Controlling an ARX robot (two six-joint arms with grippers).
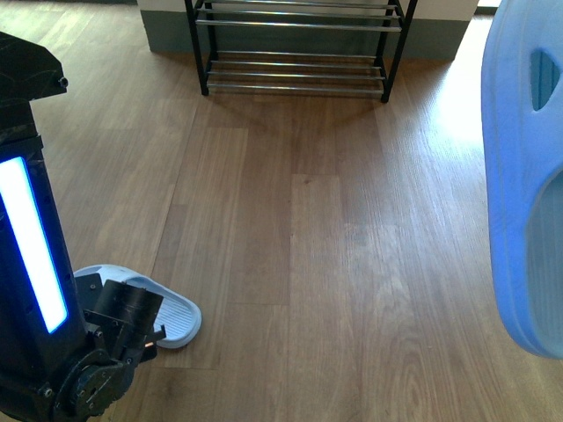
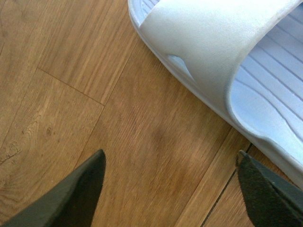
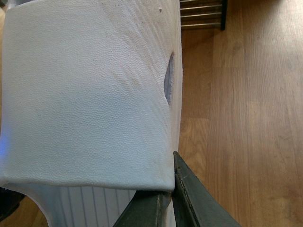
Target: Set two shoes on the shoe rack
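Right claw (image 3: 173,179) is clamped on one light, bendy slide (image 3: 85,94) by its strap. Left claw (image 2: 170,158), spread apart, should likely pinch the other slide (image 2: 213,42) by its strap too.

Two pale blue sandals are in sight: one low sandal (image 1: 180,321) lying flat at the left and one raised sandal (image 1: 519,176) at the right. There is one shoe rack (image 1: 299,75), showing two tiers of silver rods.

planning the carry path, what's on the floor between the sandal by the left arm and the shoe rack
Nothing. In the front view only bare wooden floor runs from the floor sandal to the shoe rack.
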